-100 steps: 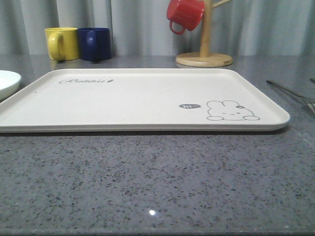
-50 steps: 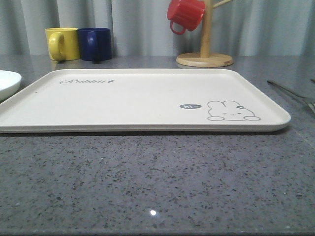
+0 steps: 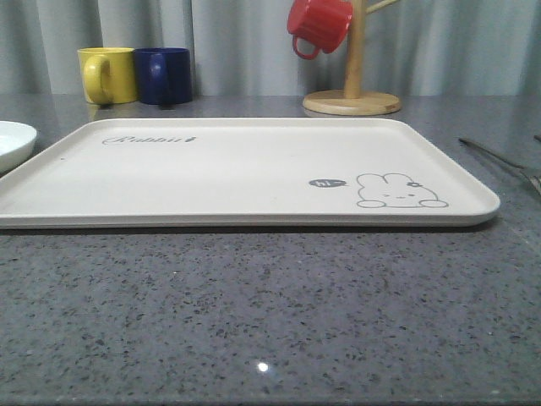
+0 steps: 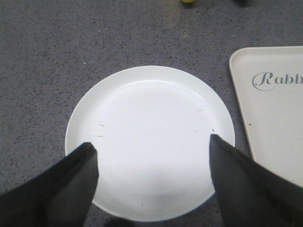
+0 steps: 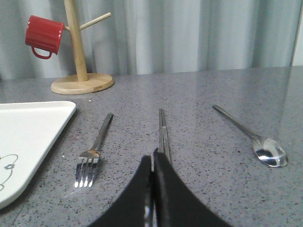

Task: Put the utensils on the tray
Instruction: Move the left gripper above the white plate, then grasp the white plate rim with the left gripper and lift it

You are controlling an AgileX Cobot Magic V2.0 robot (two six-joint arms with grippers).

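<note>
Right claw (image 5: 152, 163) pressed together, empty above chopsticks (image 5: 163, 132); fork (image 5: 94, 151) left, spoon (image 5: 258, 139) right, all on desk (image 3: 270, 313) right of tray (image 3: 245, 169). Left claw (image 4: 154, 156) spread apart over white plate (image 4: 149, 127).

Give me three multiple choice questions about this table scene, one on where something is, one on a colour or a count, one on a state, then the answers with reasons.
1. Where does the red mug sit?
A. On the tray
B. Hanging on the wooden mug tree
C. Beside the yellow mug

2. How many pieces of cutlery lie on the tray?
A. None
B. One
C. Three

3. How do the left gripper's jaws stand?
A. Shut on a fork
B. Shut on nothing
C. Open

Answers:
1. B: it hangs from a peg of the mug tree.
2. A: the fork, chopsticks and spoon lie on the counter beside the tray.
3. C: the fingers are spread wide over the white plate.
</note>
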